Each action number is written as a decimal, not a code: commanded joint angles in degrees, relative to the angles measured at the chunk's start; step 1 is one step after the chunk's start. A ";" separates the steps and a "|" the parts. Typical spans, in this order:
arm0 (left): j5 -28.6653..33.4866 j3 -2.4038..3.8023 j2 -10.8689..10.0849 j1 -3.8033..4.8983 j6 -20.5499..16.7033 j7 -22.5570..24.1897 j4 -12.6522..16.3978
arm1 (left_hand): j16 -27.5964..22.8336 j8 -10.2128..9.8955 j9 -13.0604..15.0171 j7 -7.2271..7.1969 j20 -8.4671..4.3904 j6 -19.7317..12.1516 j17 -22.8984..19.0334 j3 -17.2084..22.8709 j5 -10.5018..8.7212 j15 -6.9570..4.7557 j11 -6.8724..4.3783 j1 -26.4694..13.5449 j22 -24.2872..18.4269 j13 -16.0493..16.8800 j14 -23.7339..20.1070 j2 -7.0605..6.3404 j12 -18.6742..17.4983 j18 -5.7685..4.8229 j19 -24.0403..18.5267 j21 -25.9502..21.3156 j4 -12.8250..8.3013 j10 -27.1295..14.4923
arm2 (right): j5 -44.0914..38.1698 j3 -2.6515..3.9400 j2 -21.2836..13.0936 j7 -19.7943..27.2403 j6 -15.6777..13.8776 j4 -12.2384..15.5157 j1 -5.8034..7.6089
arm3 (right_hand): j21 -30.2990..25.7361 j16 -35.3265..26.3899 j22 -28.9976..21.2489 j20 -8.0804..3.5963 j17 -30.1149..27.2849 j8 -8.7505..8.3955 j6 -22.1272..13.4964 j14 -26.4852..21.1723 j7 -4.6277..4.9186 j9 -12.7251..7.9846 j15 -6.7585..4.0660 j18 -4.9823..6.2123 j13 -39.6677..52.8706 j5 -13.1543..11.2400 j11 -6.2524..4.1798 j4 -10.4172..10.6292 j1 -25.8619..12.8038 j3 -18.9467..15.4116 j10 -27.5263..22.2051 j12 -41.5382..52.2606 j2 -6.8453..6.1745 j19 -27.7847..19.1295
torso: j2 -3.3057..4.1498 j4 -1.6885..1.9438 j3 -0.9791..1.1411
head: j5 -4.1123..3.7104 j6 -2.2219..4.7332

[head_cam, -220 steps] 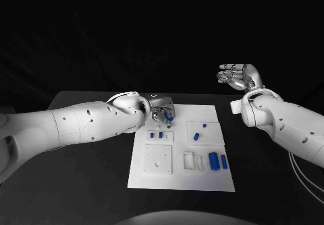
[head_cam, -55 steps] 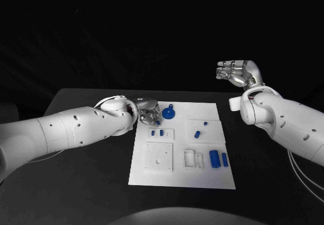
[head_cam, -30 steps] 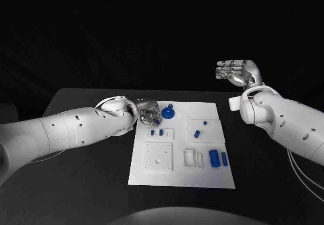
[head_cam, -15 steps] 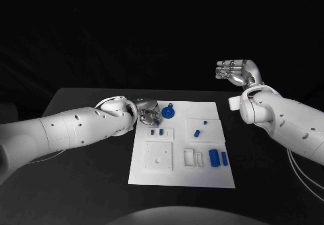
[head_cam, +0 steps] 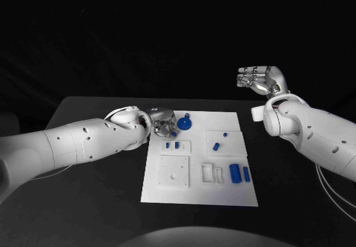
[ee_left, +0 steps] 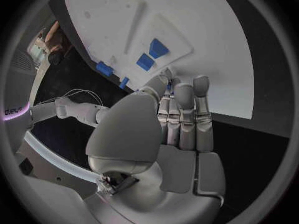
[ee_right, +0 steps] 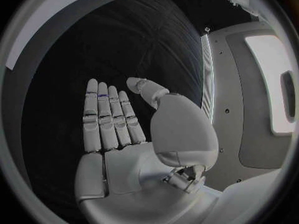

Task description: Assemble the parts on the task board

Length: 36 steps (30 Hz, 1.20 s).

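The white task board (head_cam: 200, 195) lies in the middle of the black table. My left hand (head_cam: 162, 126) hovers at its far left corner, fingers curled and close together (ee_left: 177, 119). A speck of blue shows by the fingertips (head_cam: 172, 134); I cannot tell whether it is held. A round blue part with a tab (head_cam: 184, 123) lies on the board just right of that hand. Two small blue parts (head_cam: 172, 145) sit in a square block nearer me, also visible as blue parts (ee_left: 151, 55). My right hand (head_cam: 260, 80) is raised off the far right, partly open and holding nothing (ee_right: 118, 134).
Another blue part (head_cam: 216, 146) sits in the right square block. Two longer blue parts (head_cam: 238, 174) lie side by side at the board's right. A white square plate with a hole (head_cam: 174, 174) and small white frames (head_cam: 211, 173) lie beside them. Black table surrounds the board.
Since the oldest frame my left hand has drawn back to the left, and the round blue part it held now lies on the board. Nothing has moved over the last second.
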 commanded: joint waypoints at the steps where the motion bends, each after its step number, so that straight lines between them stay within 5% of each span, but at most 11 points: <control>1: -0.89 0.02 0.24 -0.01 -1.24 0.88 0.13 | 0.26 0.09 -0.02 0.08 -0.21 0.23 0.03 -0.22 0.04 -0.27 -0.07 -0.05 1.06 0.01 -0.28 0.44 0.02 -0.06 -0.21 0.16 -0.11 0.18 | -0.08 0.02 0.00 0.16 0.85 0.04 -0.03 | -0.25 -0.31 -0.03 -0.28 -0.05 0.11 -0.34 -0.01 0.14 0.06 0.18 -0.32 -0.08 0.21 0.27 -0.15 0.01 -0.25 0.00 -0.31 0.50 -0.22 | 0.01 0.00 0.02 | -0.04 0.00; 19: -3.71 -0.01 0.29 0.00 3.52 -2.72 0.06 | 0.31 0.11 -0.01 0.14 -0.14 0.00 0.03 -0.27 -0.07 -0.19 0.02 0.05 1.07 0.01 -0.53 0.51 0.03 -0.05 -0.38 0.20 -0.16 -0.03 | -0.08 0.02 -0.19 0.06 1.10 0.10 -0.03 | -0.24 -0.31 -0.03 -0.26 -0.05 0.10 -0.56 -0.09 0.14 0.05 0.20 -0.31 -0.09 0.18 0.30 -0.16 0.08 -0.34 -0.10 -0.31 0.49 -0.29 | -0.02 0.02 -0.01 | -0.11 -0.16; 36: -3.67 -0.02 0.24 -0.01 3.39 -2.72 0.87 | 0.47 0.12 0.00 0.10 -0.16 0.21 0.03 -0.42 -0.09 -0.23 -0.04 -0.02 1.05 0.02 -0.48 0.64 0.03 -0.02 -0.32 0.31 -0.12 0.12 | -0.10 0.02 -0.09 0.35 0.92 0.08 -0.03 | -0.22 -0.30 -0.02 -0.25 -0.05 0.12 -0.28 -0.09 0.12 0.07 0.20 -0.29 -0.08 0.20 0.27 -0.22 0.17 -0.38 -0.05 -0.29 0.56 -0.30 | -0.01 0.04 -0.01 | -0.11 -0.24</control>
